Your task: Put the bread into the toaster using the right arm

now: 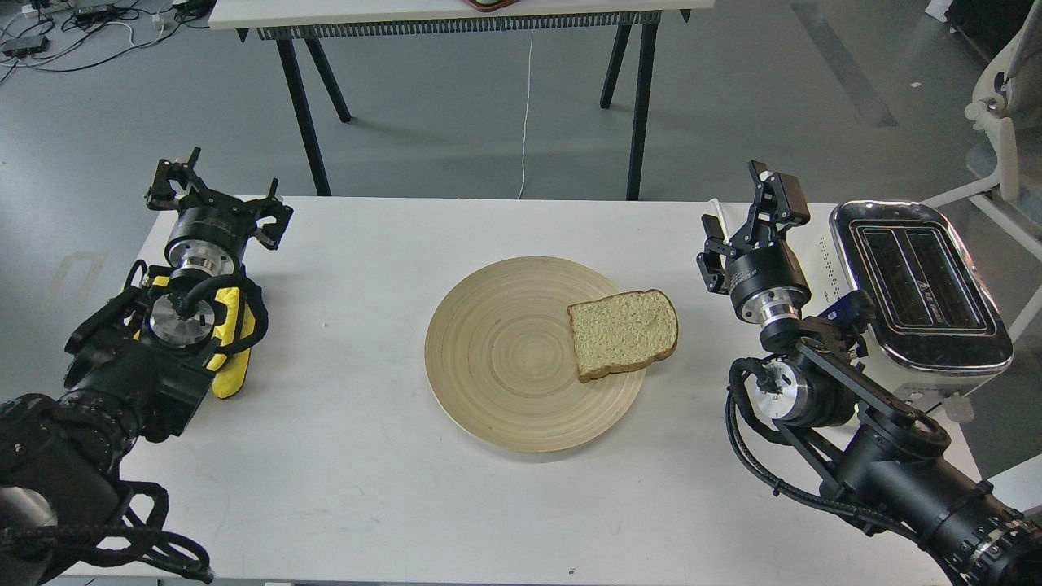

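A grey workshop floor surrounds a white desk (342, 456), which carries a round wooden plate (496, 366) at its middle. The bread (623, 332) lies flat on the plate's right edge, rounded top pointing right. The right end effector (773, 195) hovers to the right of the slice and farther back, fingers fully spread and holding nothing, with the toaster (920, 285) just right of it. It is much nearer the bread than the left end effector (207, 191), which is also open and empty.
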